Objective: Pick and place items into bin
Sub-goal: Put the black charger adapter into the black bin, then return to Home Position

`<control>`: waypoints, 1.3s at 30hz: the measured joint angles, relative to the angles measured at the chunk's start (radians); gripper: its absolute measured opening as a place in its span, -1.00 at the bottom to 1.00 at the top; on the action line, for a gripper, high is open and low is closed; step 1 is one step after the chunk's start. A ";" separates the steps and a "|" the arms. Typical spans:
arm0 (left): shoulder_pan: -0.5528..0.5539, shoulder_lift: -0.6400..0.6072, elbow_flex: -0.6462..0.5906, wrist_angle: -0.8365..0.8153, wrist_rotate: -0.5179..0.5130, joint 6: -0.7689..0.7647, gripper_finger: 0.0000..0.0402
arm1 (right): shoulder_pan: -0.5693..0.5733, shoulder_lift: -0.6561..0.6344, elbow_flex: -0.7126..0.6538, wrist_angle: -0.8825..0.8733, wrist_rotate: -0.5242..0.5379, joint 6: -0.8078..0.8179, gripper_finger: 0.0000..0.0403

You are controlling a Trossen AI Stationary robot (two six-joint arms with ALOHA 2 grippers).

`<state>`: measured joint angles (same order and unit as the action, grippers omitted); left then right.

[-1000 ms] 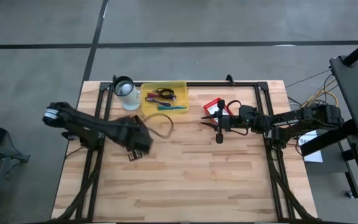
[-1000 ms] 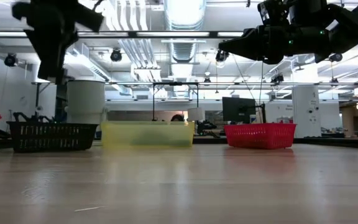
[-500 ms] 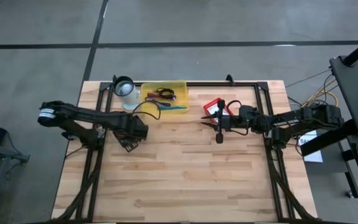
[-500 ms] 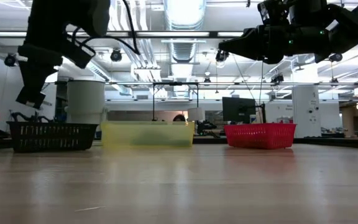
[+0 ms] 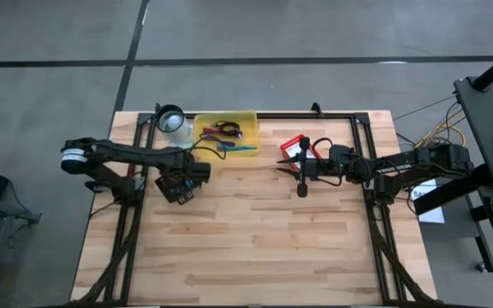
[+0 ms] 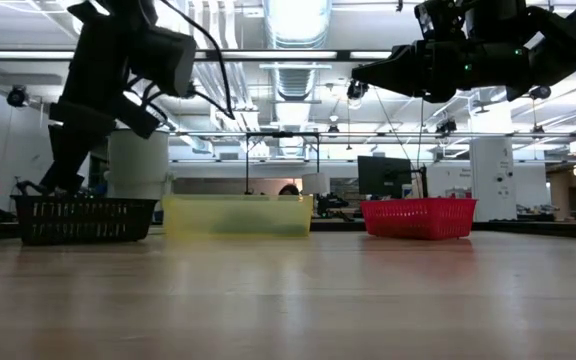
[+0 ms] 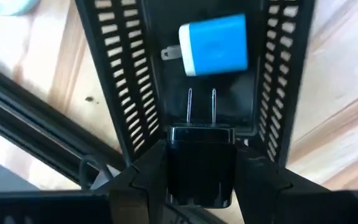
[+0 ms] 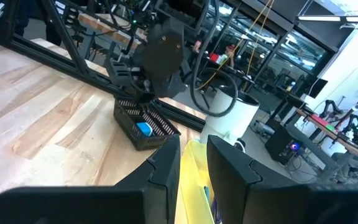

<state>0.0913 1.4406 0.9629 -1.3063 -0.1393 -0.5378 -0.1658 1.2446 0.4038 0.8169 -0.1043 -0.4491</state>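
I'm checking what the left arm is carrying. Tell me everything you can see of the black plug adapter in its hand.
The black plug adapter is a small boxy charger of glossy black plastic with two thin metal prongs pointing away from the wrist. The left hand is shut on its body from both sides, holding it above the black slotted basket. Its prongs aim down at a blue and white charger already lying on the basket floor. Nothing but the hand's fingers touches it.

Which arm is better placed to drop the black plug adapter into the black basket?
Left. The left gripper is shut on the black plug adapter above the black basket. The right gripper hangs by the red basket.
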 joint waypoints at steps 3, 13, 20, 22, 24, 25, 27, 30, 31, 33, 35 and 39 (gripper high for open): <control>0.010 -0.001 -0.017 -0.005 0.005 0.002 -0.37 | 0.000 0.000 0.000 0.000 0.000 0.000 -0.66; 0.012 -0.008 -0.025 -0.003 0.005 0.001 0.09 | 0.000 0.000 0.000 0.000 0.000 0.000 -0.66; 0.012 -0.008 -0.008 -0.023 0.006 -0.006 0.37 | 0.000 0.000 0.000 0.000 0.000 0.000 -0.66; 0.012 -0.012 0.013 -0.019 0.007 -0.006 0.36 | 0.000 0.000 0.000 0.000 0.000 -0.004 -0.66; 0.010 -0.019 0.040 -0.017 0.007 -0.006 0.33 | 0.000 0.000 0.000 0.000 0.000 -0.006 -0.66; 0.010 -0.024 0.056 -0.013 0.006 -0.005 0.30 | 0.000 0.000 0.000 0.000 0.000 -0.005 -0.66; 0.003 -0.036 0.089 0.000 -0.014 -0.002 0.24 | 0.000 0.000 0.000 0.001 0.000 -0.006 -0.66; -0.022 -0.077 0.105 0.099 -0.082 0.041 0.11 | 0.000 0.000 0.000 0.001 0.000 -0.006 -0.66; -0.032 -0.095 0.106 0.156 -0.095 0.070 0.07 | 0.000 0.000 0.000 0.001 0.000 -0.004 -0.66; -0.046 -0.133 0.099 0.298 -0.104 0.142 -0.03 | 0.000 0.000 0.000 -0.001 0.000 -0.004 -0.66; -0.062 -0.173 0.080 0.455 -0.104 0.223 -0.13 | 0.000 0.000 0.000 -0.001 0.000 -0.003 -0.66; -0.098 -0.248 0.012 0.808 -0.101 0.451 -0.34 | 0.000 0.000 0.000 -0.006 0.000 0.009 -0.66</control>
<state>-0.0066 1.1925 0.9744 -0.4983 -0.2403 -0.0869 -0.1661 1.2447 0.4038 0.8112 -0.1043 -0.4404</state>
